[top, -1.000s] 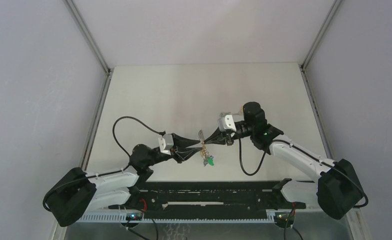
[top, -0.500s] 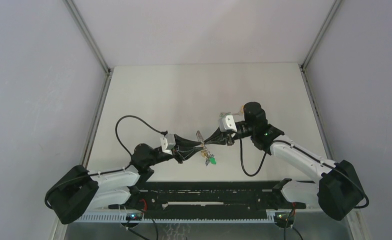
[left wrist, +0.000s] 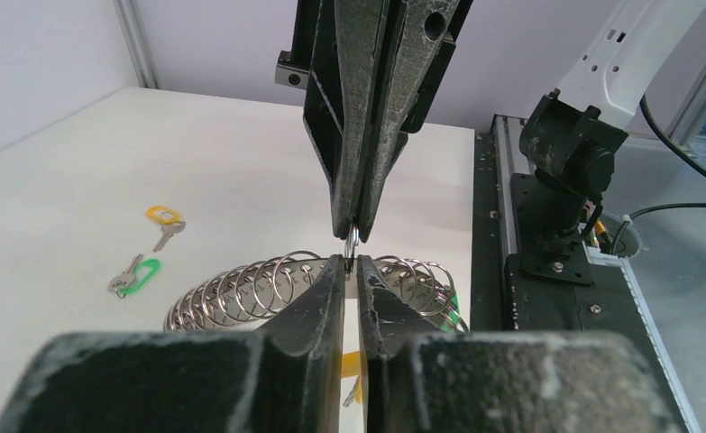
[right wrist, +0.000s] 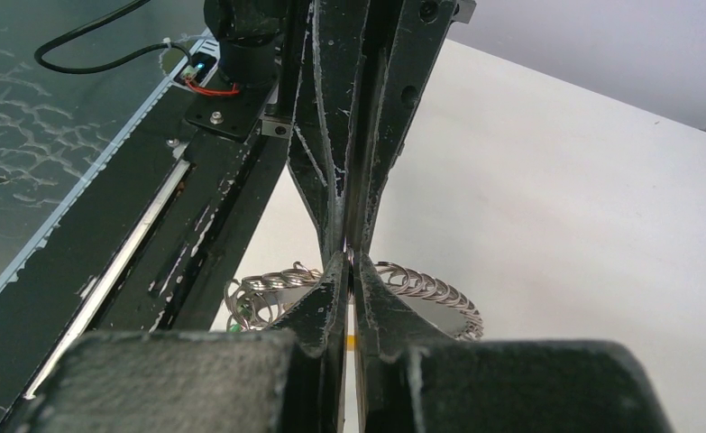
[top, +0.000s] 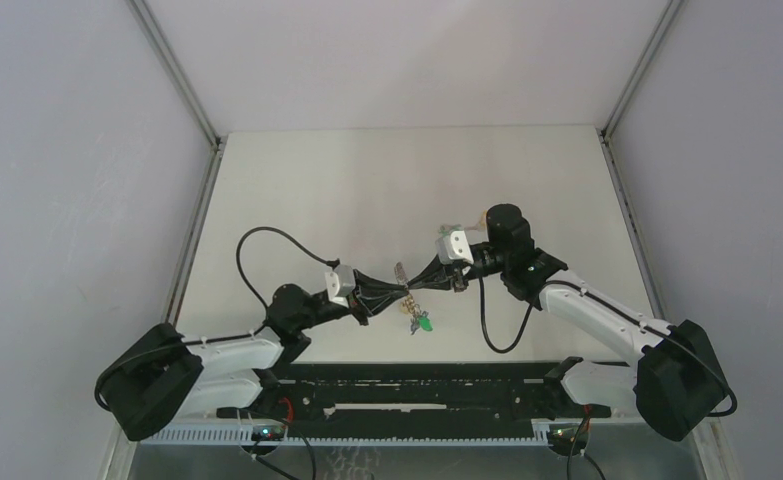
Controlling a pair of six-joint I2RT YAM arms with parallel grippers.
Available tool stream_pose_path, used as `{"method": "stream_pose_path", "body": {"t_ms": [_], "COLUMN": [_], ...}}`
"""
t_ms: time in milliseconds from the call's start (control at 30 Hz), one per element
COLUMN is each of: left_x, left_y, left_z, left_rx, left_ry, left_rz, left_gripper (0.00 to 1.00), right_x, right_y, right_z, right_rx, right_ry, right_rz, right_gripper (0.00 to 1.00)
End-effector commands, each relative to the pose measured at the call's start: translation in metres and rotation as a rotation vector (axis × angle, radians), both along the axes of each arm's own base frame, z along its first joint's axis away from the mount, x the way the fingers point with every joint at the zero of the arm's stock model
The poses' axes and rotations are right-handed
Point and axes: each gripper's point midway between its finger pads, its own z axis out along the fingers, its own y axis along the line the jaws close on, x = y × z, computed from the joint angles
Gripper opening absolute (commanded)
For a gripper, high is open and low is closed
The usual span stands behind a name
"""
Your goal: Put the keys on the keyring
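The keyring is a loop of many small silver rings on a band, held in the air between both grippers. My right gripper comes in from the right, nearly level, shut on one small ring of it. My left gripper meets it tip to tip, its jaws drawn in to a narrow slit on the same spot. In the top view both tips meet at the keyring. A green key hangs at its near end. Two loose keys, one yellow-headed and one green-headed, lie on the table.
The black rail with the arm bases runs along the table's near edge. The right arm's base stands well beyond the keyring, off to the right, in the left wrist view. Grey walls enclose the white table.
My left gripper has slid a little to the right onto the keyring and its jaws have narrowed. The right gripper has kept its place and grip.
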Motion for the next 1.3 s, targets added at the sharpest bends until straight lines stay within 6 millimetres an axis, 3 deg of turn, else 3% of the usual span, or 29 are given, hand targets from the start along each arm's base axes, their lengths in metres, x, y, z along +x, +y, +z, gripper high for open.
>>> {"method": "stream_pose_path", "body": {"t_ms": [0, 67, 200, 267, 300, 433, 733, 967, 1267], "left_x": [0.0, 0.002, 0.015, 0.022, 0.024, 0.024, 0.012, -0.003, -0.003], "left_y": [-0.006, -0.003, 0.005, 0.008, 0.01, 0.025, 0.045, 0.052, 0.054], "left_z": [0.034, 0.037, 0.035, 0.024, 0.011, 0.006, 0.018, 0.023, 0.035], "left_rx": [-0.078, -0.086, -0.068, 0.016, 0.093, 0.234, 0.502, 0.681, 0.759], "left_ry": [-0.078, -0.082, -0.023, 0.04, 0.085, 0.135, 0.217, 0.246, 0.258], "left_rz": [-0.014, 0.005, 0.095, 0.141, 0.164, 0.24, 0.246, 0.164, 0.141], "left_gripper": [0.08, 0.01, 0.0, 0.0, 0.0, 0.0, 0.0, 0.0, 0.0], "right_x": [-0.007, -0.006, -0.003, -0.001, -0.001, 0.0, 0.013, 0.011, 0.003], "right_y": [0.002, 0.002, 0.001, -0.001, -0.001, -0.004, 0.007, 0.028, 0.044], "right_z": [0.015, 0.014, 0.009, 0.005, 0.005, -0.001, -0.006, -0.003, 0.005], "right_rx": [0.047, 0.044, 0.022, 0.006, 0.0, -0.025, -0.041, 0.013, 0.059], "right_ry": [-0.047, -0.045, -0.032, -0.026, -0.023, -0.019, -0.059, -0.029, -0.018], "right_rz": [0.041, 0.039, 0.012, -0.006, -0.013, -0.037, -0.1, -0.052, -0.011], "right_gripper": [0.0, 0.0, 0.0, 0.0, 0.03, 0.17, 0.4, 0.4, 0.37]}}
